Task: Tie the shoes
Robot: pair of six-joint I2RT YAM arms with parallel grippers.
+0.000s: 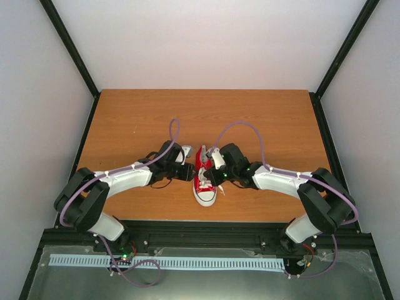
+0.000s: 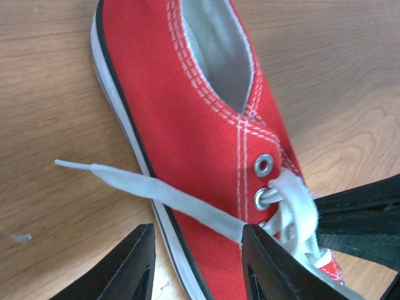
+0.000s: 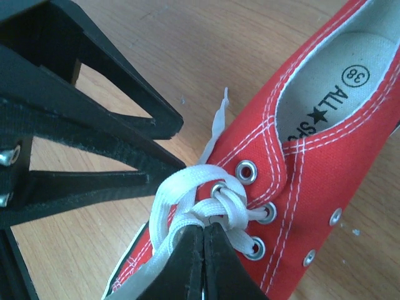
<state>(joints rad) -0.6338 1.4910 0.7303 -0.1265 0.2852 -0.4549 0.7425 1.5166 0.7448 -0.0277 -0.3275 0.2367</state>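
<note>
A small red canvas sneaker (image 1: 204, 179) with a white sole lies mid-table, toe toward the near edge. It also shows in the left wrist view (image 2: 200, 125) and the right wrist view (image 3: 325, 169). My right gripper (image 3: 205, 232) is shut at the top eyelets, pinching the white lace (image 3: 187, 187) where the strands cross and loop. My left gripper (image 2: 199, 265) is part open at the shoe's left side, its jaws close to the lace. A loose flat lace end (image 2: 150, 190) runs from the eyelets across the side, over the sole and onto the wood. In the top view the two grippers (image 1: 187, 170) (image 1: 215, 172) flank the shoe.
The wooden table (image 1: 125, 119) lies inside white walls with black corner posts. A black rail and a white cable tray (image 1: 162, 262) run along the near edge. Purple cables loop from both arms over the table behind the shoe.
</note>
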